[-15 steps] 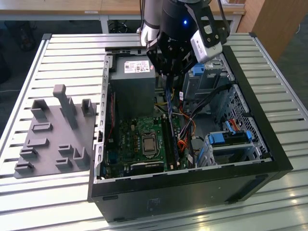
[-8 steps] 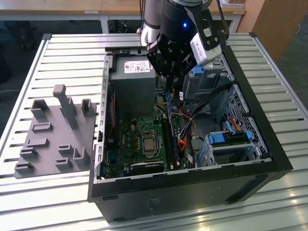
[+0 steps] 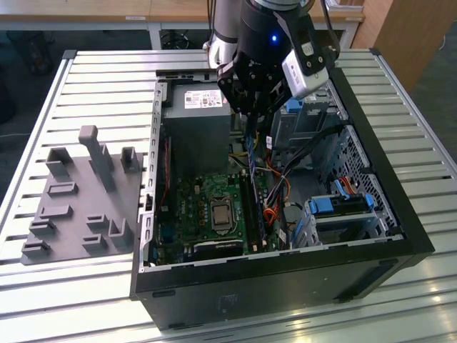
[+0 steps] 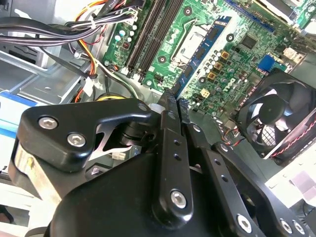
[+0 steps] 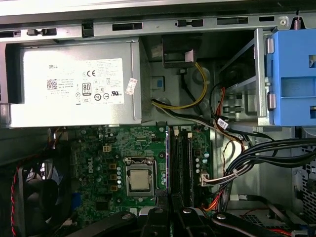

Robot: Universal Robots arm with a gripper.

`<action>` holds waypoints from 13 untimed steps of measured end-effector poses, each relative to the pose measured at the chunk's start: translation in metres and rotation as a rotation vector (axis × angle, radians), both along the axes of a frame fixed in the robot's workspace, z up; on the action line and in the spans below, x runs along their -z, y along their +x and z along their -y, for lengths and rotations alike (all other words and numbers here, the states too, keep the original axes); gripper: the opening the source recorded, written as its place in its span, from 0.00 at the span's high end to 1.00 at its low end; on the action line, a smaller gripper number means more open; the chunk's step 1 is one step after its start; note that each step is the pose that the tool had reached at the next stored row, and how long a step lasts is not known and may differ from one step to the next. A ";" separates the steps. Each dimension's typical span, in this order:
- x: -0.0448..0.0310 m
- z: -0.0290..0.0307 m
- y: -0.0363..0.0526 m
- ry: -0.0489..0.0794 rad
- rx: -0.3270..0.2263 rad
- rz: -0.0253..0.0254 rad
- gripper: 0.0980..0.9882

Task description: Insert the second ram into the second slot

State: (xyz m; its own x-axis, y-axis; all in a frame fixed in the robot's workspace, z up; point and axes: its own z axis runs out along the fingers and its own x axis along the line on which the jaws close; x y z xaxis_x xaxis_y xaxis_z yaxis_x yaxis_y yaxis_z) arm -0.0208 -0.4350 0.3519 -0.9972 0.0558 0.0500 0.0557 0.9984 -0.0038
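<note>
Dark fingers (image 4: 169,126) clamp the thin blue second ram (image 4: 203,55).

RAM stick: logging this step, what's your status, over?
Tool shut on RAM stick. Stick held over motherboard, near memory slots, not seated. Cables lie off to one side of slots.

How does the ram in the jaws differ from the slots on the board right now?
The ram is blue; the slots are black. The ram is held in the gripper's jaws above the motherboard; the slots sit fixed on it. In the first wrist view the ram shows edge-on, a thin line beside the wider slots. Both are long, narrow and run roughly the same way.
</note>
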 end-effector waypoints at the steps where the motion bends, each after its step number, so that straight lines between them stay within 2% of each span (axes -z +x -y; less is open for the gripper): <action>1: 0.0000 0.0000 0.0000 0.000 0.000 0.0000 0.96; 13: 0.0103 0.0030 0.0002 0.000 -0.008 0.0000 0.96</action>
State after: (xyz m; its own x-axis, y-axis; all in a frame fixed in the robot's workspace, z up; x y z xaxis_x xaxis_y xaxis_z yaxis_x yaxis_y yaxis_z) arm -0.0206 -0.4379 0.3416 -0.9976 0.0479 0.0500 0.0478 0.9989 -0.0036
